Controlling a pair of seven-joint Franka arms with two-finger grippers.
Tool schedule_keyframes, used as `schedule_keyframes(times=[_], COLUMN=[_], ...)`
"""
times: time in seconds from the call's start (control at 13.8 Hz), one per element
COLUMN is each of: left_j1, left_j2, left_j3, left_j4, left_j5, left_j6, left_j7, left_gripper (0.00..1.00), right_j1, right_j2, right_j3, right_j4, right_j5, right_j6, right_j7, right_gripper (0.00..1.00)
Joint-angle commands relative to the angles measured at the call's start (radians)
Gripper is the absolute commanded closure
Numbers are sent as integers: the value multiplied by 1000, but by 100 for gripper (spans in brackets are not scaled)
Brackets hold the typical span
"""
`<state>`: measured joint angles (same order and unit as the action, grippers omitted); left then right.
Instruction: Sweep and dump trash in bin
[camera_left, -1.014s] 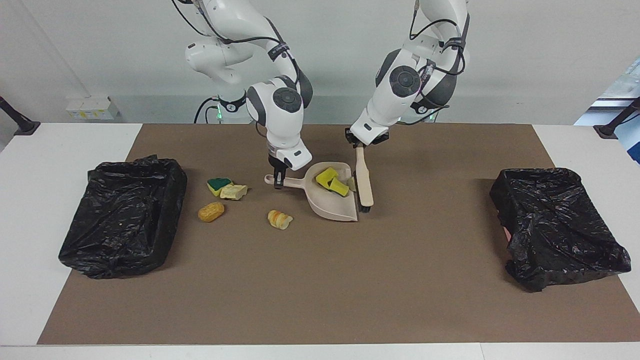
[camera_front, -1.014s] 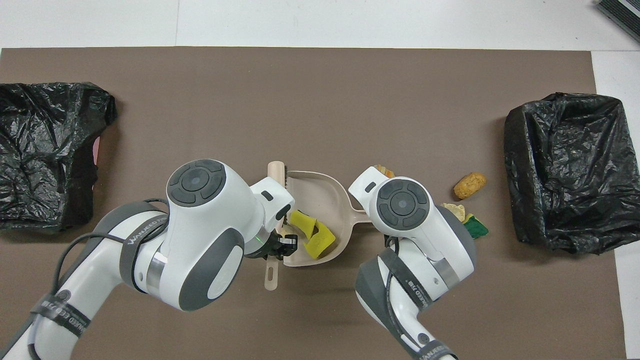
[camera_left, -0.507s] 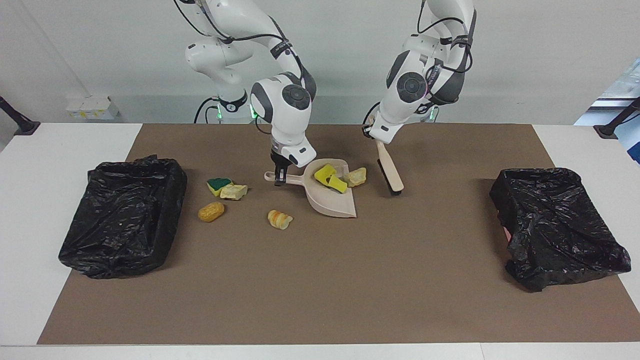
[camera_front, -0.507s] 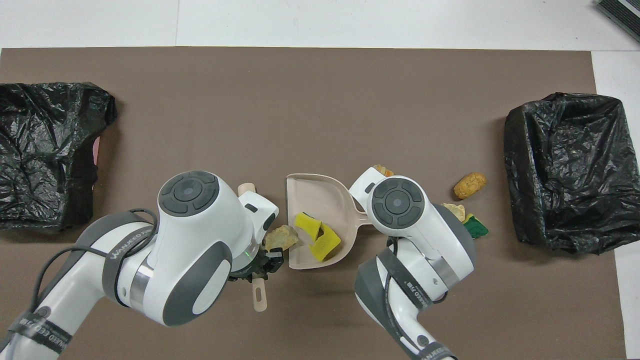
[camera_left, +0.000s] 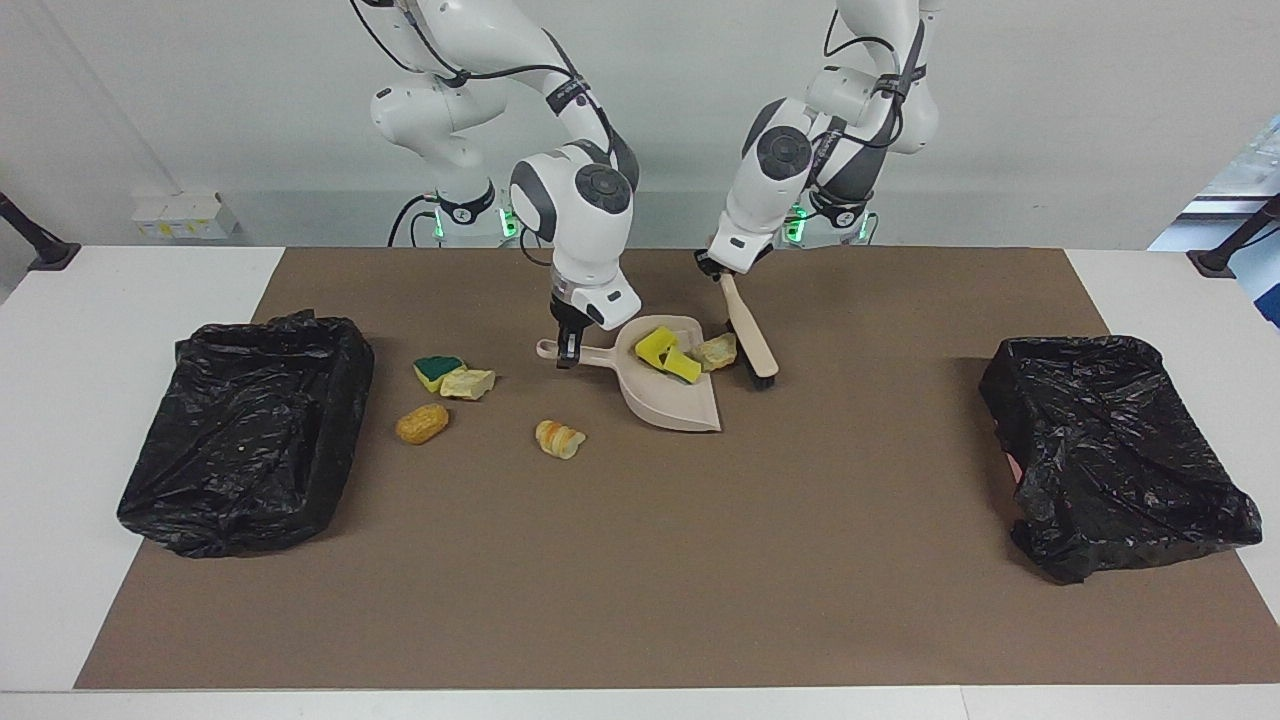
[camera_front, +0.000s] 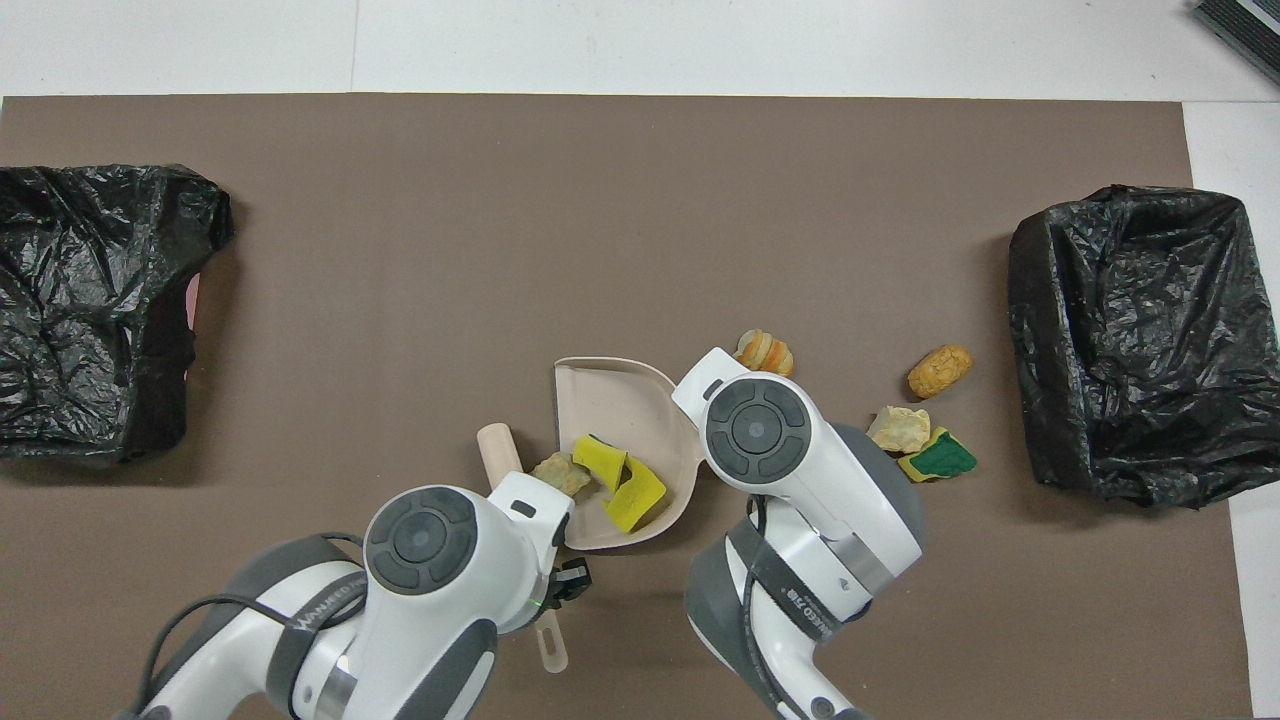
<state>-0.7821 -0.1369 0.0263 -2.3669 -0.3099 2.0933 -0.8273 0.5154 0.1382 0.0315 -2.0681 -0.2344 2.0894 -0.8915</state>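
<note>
The task is judged to be at an early-to-middle stage. Two yellow sponge bits (camera_left: 668, 355) are already gathered inside the beige dustpan (camera_left: 672, 405), and a pale crumbly chunk (camera_left: 717, 351) is seen at the pan's mouth, just beside the brush (camera_left: 751, 340), not yet fully in. Nothing is seen in either of the two black-lined bins (camera_left: 250, 430) (camera_left: 1115, 450), so no dumping is judged done.

Four scraps are left on the brown mat (camera_left: 640, 600) toward the right arm's end of the counter: one green-and-yellow sponge (camera_left: 436, 370), one pale chunk (camera_left: 468, 383) touching it, one orange-brown lump (camera_left: 422, 423), and one striped bread-like lump (camera_left: 559, 439) nearest the pan. Seven scraps are counted in all, with one dustpan, one brush and two bins.

The right tool (camera_left: 567, 352) is closed on the dustpan's handle, the pan resting on the mat. The left tool (camera_left: 718, 272) is clamped on the brush handle, the bristle end lowered to the mat beside the pale chunk. Sweeping the remaining scraps and tipping the pan into a bin are still to be done.
</note>
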Motion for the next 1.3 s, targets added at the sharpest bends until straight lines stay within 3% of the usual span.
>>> schedule_keyframes(times=[0.0, 0.29, 0.58, 0.94, 1.09, 1.23], left_j1=[-32, -31, -17, -35, -40, -40], left_j2=[65, 96, 27, -105, -173, -193], left_j3=[14, 15, 23, 0, -52, -115], left_j4=[90, 179, 209, 99, 8, -53], left_j5=[-35, -35, -18, 63, 66, 66], left_j6=[41, -47, -252, -291, -257, -202], left_j7=[-10, -15, -16, -50, -55, -101], left_gripper=[100, 100, 100, 100, 100, 100], right_j1=[2, -9, -11, -89, -144, -217], right_j2=[1, 3, 3, -26, -35, -34], right_j3=[7, 5, 7, 4, -1, -2], right_j4=[-3, -4, -1, 68, 127, 195], right_j5=[-6, -3, 18, 62, 73, 101], right_j6=[0, -2, -2, -72, -141, -215], right_j7=[39, 40, 68, -58, -162, -257], right_gripper=[100, 100, 100, 100, 100, 100])
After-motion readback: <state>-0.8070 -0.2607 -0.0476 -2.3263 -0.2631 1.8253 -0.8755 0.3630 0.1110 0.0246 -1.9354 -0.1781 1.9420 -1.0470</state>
